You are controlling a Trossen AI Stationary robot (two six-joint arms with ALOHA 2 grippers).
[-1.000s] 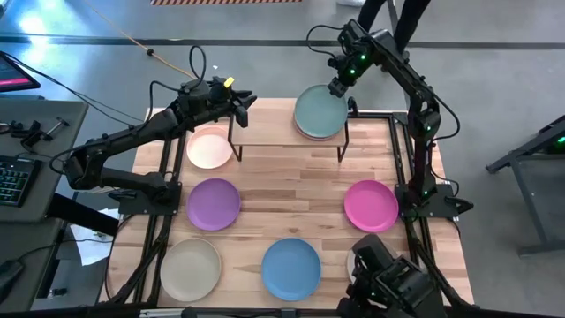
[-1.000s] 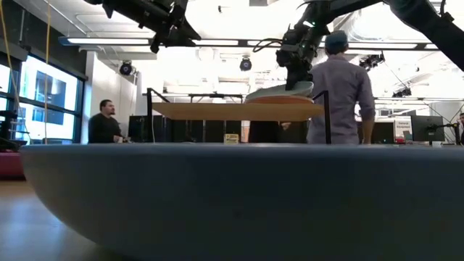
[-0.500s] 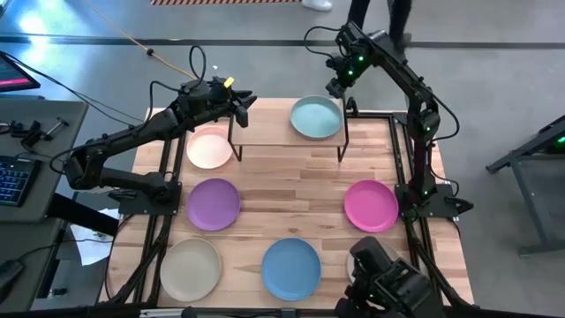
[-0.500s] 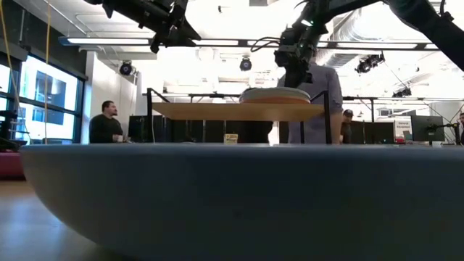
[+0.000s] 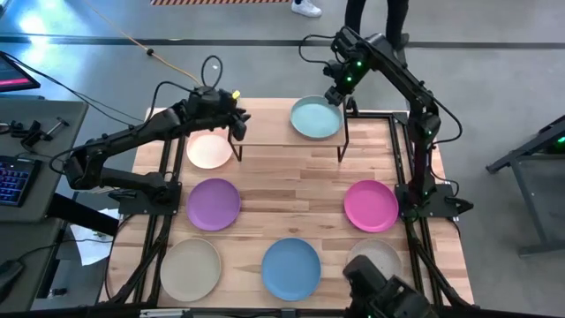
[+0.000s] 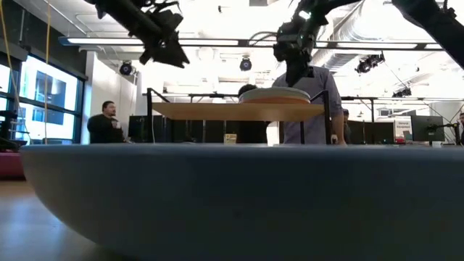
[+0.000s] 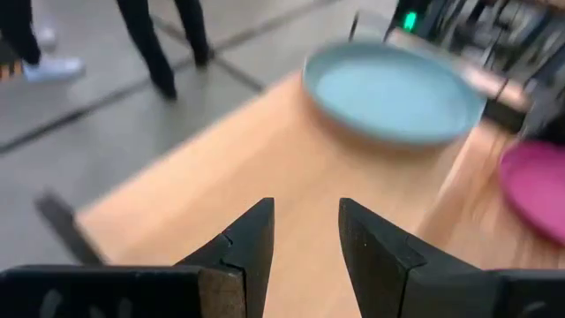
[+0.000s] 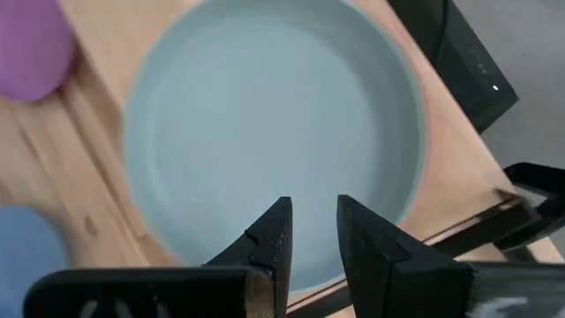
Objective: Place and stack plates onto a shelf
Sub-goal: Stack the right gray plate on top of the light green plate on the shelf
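From above, the teal plate sits on the right half of the shelf, and the right gripper hangs just off that plate's far rim with nothing between its fingers. The left gripper hovers at the shelf's left end, high above and to the right of the pale pink plate on the table beside the rack. The purple plate, magenta plate, blue plate and two beige plates, one at the near left and one at the near right, lie spread over the wooden table; the step looks like a release just made, and doing it well probably means lifting the right arm straight clear so the plate is not nudged off centre. At table height the plate on the shelf looks level, with the right gripper above it and apart; a person standing and a person seated show in the bright room behind, and a plate rim close to the lens fills the foreground. The left wrist view shows its own fingers parted on nothing, looking along the shelf's bare wood toward the teal plate, with legs of a passer-by on the grey floor. The right wrist view looks straight down into the teal plate, jaws a little apart and empty. The next plate should go centred on this one or on the shelf's free left half.
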